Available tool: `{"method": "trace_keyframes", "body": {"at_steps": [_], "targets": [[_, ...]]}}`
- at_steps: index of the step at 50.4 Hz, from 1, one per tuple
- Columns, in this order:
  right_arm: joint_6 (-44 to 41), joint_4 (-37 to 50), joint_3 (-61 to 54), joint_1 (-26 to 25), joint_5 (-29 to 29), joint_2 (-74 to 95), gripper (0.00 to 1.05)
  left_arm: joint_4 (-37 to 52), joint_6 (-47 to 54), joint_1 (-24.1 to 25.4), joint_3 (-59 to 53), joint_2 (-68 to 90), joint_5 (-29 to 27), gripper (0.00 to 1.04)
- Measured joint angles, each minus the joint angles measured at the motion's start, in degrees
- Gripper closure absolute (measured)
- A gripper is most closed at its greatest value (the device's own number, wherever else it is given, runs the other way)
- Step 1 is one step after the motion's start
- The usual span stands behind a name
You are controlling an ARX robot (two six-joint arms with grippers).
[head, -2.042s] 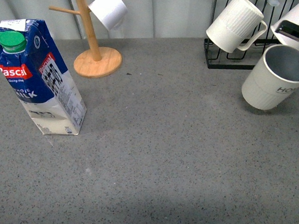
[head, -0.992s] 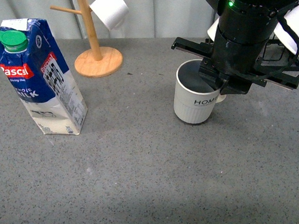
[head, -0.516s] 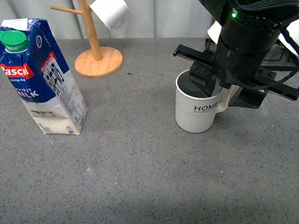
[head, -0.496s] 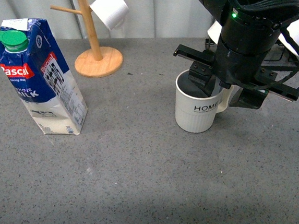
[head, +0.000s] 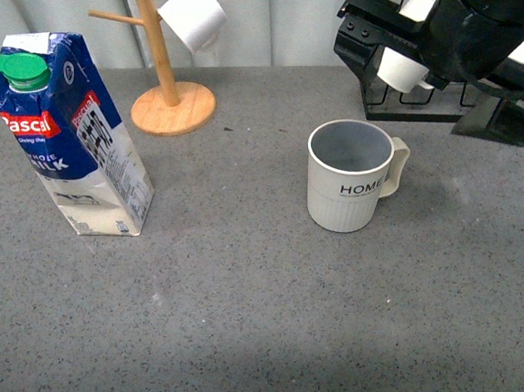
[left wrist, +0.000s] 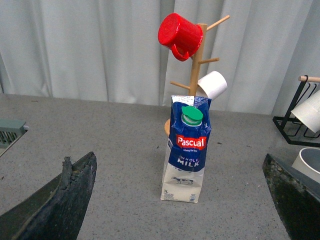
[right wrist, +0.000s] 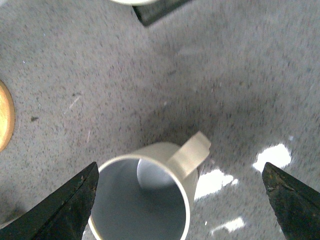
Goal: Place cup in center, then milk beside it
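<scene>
The cup (head: 350,177) stands upright mid-tabletop (head: 253,307) (handle to the right), free of the right claw (head: 434,69), spread wide above it. Milk (head: 66,135) stands well left, before the spread left claw (left wrist: 178,197).

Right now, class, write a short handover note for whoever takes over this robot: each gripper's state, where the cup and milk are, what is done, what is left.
Left gripper: open, empty, facing the milk, not touching it.
Right gripper: open, empty, above the cup, clear of it.
Cup: upright near the middle of the table, released.
Milk: upright at the table's left, well apart from the cup.
Done: cup placed. Left: grasp the milk, probably with the left gripper, and set it beside the cup.
</scene>
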Motion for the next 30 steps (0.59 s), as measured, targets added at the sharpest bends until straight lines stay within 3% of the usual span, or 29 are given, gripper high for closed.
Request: {"method": "trace_keyframes", "body": {"at_steps": [12,14,17,22,27,30], "targets": [[-15.04,11.87,-6.49,-3.32,4.24,-4.20,0.09,0.00,0.02,0.00,0.00,0.00,-0.02,0.06],[-18.58,17.22,-8.46,-3.67,3.89,-4.59,0.12,0.00,0.02,0.00,0.00,-0.02,0.00,0.06],[-26.23,32.87,-14.73,-4.33,2.29,-5.77,0.21,0.00,0.02,0.00,0.00,-0.02,0.07,0.06],[-42.97,70.77,-32.35,-6.25,-0.35,-7.91,0.43,0.00,0.02,0.00,0.00,0.02,0.02,0.06],[-47.06,81.96,-39.17,-7.72,-1.29,-11.82,0.58,0.00,0.02,0.00,0.00,0.02,0.00,0.06],[-49.03,84.89,-44.33,-9.27,-2.58,-17.68,0.74,0.00,0.02,0.00,0.00,0.02,0.00,0.06]]}}
